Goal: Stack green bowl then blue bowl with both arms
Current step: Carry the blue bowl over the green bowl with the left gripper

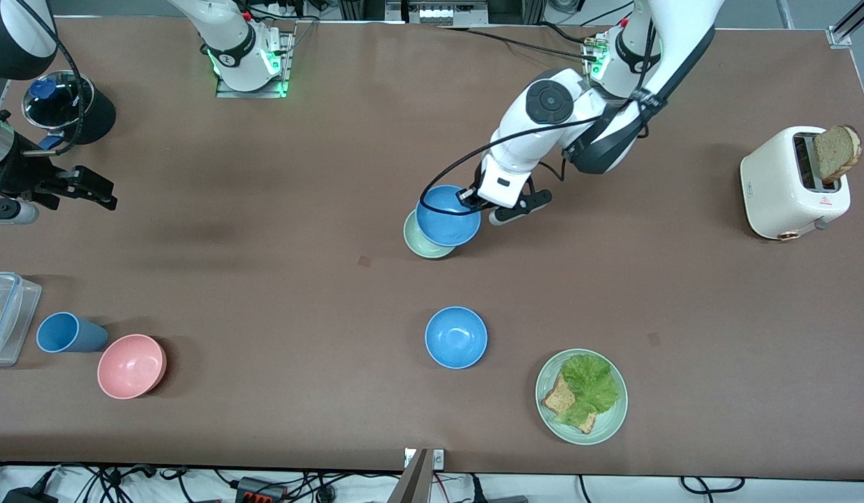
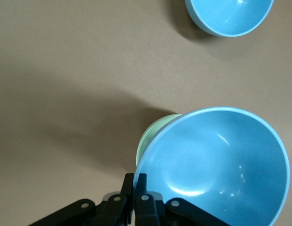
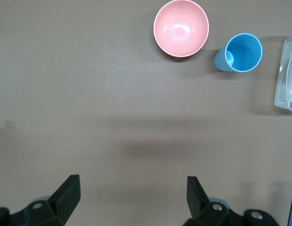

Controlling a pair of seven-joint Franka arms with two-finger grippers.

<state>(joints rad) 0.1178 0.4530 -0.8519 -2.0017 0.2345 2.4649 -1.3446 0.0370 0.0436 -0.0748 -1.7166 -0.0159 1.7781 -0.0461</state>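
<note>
- My left gripper [image 1: 471, 200] has its jaws pinched on the rim of a blue bowl [image 1: 447, 214], held tilted in the air.
- That bowl hangs over the green bowl [image 1: 421, 242], which sits on the bench [image 1: 264, 279] and shows past the blue rim.
- My right gripper [image 3: 132, 193] waits over bare bench at its own end, jaws spread wide.
- A second blue bowl [image 1: 456, 337] sits nearer the front camera than the green bowl.

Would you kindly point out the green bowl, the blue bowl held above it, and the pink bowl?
green bowl [image 1: 416, 241]: front view, exposed rim.
blue bowl [image 1: 447, 215]: front view, inside bottom.
pink bowl [image 1: 131, 365]: front view, inside centre.
</note>
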